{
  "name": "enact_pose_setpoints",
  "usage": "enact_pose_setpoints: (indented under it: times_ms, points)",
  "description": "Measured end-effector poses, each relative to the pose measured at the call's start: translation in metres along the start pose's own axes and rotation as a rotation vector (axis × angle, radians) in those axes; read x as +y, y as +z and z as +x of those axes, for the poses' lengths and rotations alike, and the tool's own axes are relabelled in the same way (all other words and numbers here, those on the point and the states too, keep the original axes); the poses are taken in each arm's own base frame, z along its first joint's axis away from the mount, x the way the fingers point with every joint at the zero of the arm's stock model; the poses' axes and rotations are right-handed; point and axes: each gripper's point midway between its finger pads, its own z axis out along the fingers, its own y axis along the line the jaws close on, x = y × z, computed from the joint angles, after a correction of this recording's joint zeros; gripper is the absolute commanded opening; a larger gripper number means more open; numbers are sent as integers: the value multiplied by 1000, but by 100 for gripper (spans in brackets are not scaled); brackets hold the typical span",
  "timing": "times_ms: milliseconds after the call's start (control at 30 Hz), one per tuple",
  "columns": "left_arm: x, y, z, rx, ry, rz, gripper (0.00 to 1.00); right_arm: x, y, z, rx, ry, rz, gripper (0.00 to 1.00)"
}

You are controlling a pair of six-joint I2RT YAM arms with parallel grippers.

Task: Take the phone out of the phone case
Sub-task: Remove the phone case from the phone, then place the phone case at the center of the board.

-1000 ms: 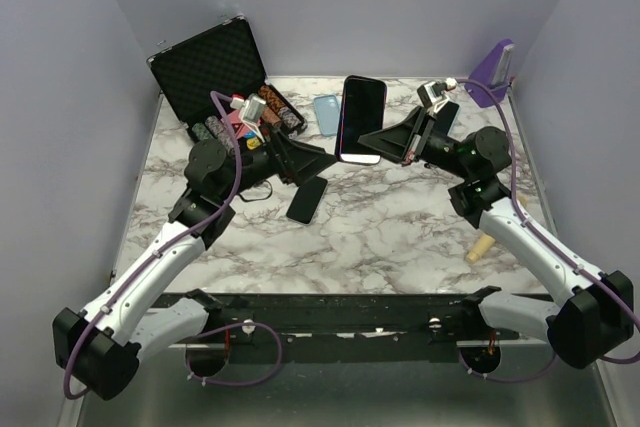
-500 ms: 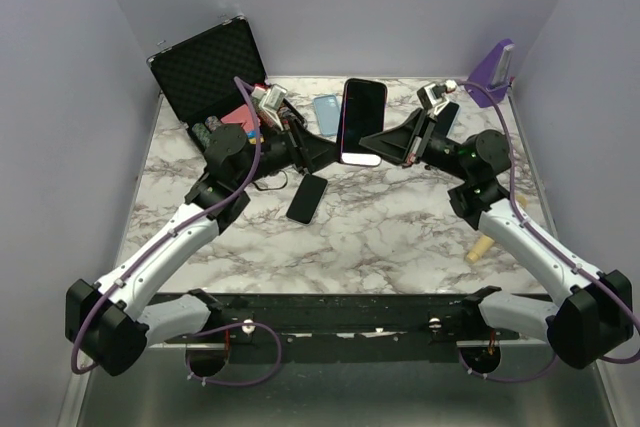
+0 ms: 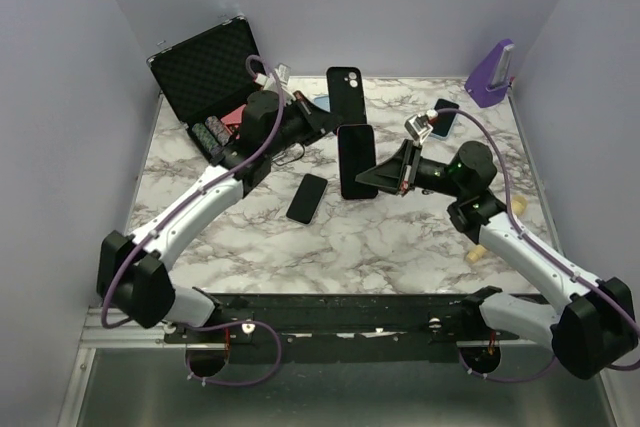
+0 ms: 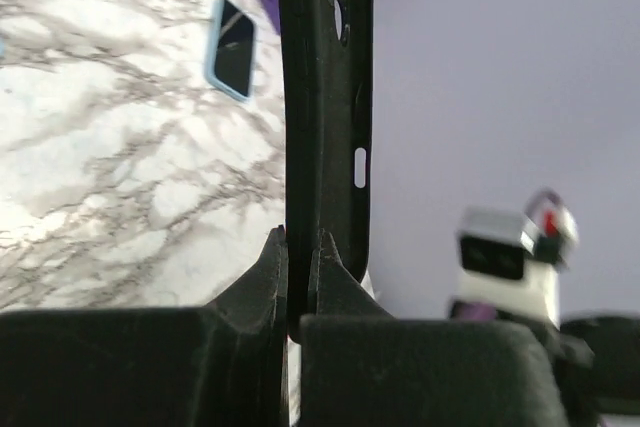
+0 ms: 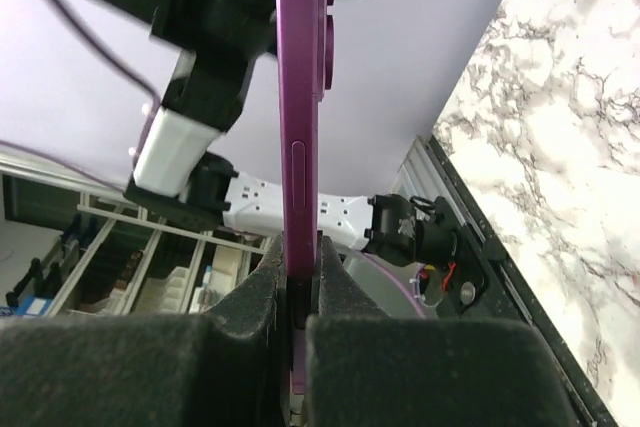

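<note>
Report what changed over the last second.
The left gripper swung in from beside the open chip case, closed on the black phone case and pulled it away toward the far wall. The right gripper, shut on the purple phone throughout, drew it nearer, out of the case. The loose dark phone on the table and the chip case stayed put.

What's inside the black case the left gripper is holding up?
No phone: the wall shows through camera cut-outs in the black case, and the phone is apart, clamped in the right gripper. The case's inner face is in view, empty.
</note>
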Motion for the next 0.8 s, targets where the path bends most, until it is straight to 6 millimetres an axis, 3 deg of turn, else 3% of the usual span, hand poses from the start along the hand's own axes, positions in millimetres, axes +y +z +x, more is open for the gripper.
enact_pose_setpoints:
  times_ms: [167,333,467,700,800]
  points:
    - [60,55,1,20,-70,-151,0,-2,-8,7,8,-66,93,1]
    - [112,105,27,100,-126,-241,0,12,-26,-32,-171,-264,297,1]
    - [144,129,45,135,-181,-291,0,8,-49,-46,-270,-353,427,1]
    - [166,187,48,154,-251,-284,0,-31,-63,-40,-254,-329,583,1]
    - [175,201,51,162,-296,-281,0,-38,-66,-37,-248,-319,610,1]
